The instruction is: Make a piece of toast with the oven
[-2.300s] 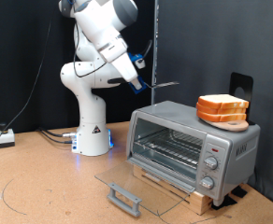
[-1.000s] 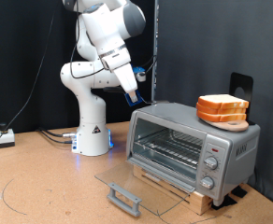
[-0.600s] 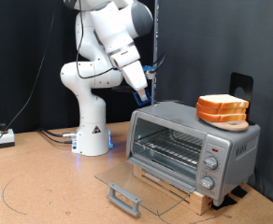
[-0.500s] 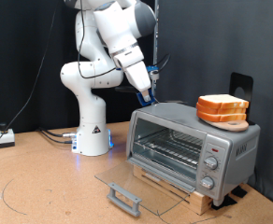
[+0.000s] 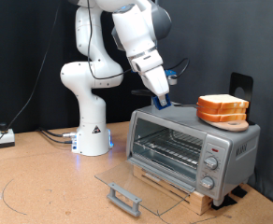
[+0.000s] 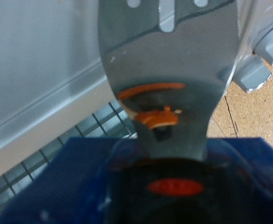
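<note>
The silver-grey oven stands at the exterior view's right with its glass door folded down flat and its wire rack bare. A thick stack of bread slices lies on its top. No single piece of toast shows apart from the stack. My gripper hangs over the left part of the oven's top, left of the stack, shut on a black-handled metal spatula. The blade is level and reflects something orange. The wrist view also shows the oven's top, rack and a knob.
The oven rests on a low wooden stand on a brown table. The door's grey bar handle juts forward. The arm's white base stands left of the oven. A small box with cables lies at the far left.
The arm has swung to the exterior view's right and come down, from left of the oven to over its top. The spatula has stayed level.
</note>
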Tool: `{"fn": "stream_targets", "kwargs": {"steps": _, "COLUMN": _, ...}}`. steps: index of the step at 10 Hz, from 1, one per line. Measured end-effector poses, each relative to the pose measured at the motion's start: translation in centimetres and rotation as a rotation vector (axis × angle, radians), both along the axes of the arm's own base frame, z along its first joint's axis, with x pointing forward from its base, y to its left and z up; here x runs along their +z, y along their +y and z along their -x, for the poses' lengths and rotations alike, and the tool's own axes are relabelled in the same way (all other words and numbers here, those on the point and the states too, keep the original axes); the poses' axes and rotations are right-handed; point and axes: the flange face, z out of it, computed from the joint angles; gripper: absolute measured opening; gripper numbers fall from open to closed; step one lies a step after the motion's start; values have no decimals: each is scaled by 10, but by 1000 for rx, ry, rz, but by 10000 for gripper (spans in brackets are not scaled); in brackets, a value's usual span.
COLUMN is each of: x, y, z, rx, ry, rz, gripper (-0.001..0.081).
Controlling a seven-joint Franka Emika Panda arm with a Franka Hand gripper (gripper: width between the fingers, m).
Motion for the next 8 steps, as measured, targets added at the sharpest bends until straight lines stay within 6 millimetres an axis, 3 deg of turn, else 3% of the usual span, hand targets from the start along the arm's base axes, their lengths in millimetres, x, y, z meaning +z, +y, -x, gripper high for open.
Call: {"fn": "stream_targets", "kwargs": {"steps": 8, "x": 10, "y": 24, "z": 1, "rx": 42, "ry": 7, "rz": -41, "gripper": 394}}
